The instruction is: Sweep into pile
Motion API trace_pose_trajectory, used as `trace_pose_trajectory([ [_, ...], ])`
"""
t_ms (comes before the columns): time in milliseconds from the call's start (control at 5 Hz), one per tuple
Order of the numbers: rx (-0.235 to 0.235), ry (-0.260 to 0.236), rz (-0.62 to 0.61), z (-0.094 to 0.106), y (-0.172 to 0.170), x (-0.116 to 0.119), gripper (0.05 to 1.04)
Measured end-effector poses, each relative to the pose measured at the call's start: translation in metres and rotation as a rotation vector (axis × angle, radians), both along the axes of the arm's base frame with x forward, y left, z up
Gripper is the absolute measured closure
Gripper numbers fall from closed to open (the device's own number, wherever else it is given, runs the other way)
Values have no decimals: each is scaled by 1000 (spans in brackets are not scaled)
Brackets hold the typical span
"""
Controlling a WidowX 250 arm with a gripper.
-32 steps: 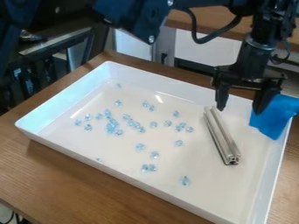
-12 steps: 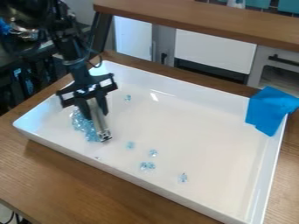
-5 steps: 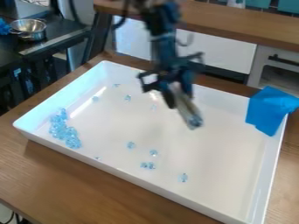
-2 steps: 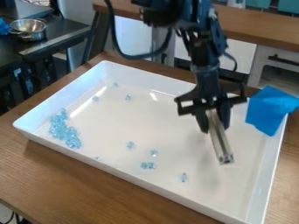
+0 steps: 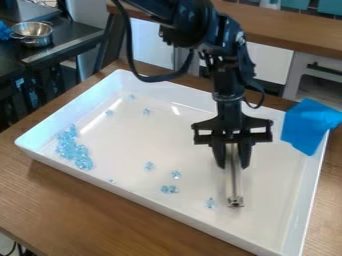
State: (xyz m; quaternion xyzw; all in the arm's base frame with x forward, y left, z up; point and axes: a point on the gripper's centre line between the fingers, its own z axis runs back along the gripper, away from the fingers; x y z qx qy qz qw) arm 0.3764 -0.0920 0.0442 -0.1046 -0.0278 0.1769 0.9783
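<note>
"Blue beads: where are they?"

"Most are heaped at the left of the tray; others lie scattered. One bead sits just beside the bar's lower end."

"And the claw?"

"Closed on the bar, which is right of that bead. A good side to sweep from, I'd say."

"How, then?"

"Hold the bar low, its long side to the beads, and draw it leftward gently, taking in the pair. Too high, it skips over them; too brisk, they scatter. Mind the near wall, above the tabletop."
</note>
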Motion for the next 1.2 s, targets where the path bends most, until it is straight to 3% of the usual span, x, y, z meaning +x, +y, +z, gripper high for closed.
trace_pose_trajectory([
  [600,32,22,-69,-10,23,-16,703],
  [1000,116,26,-109,-11,60,-5,703],
  [1200,124,28,-129,-12,78,-7,703],
])
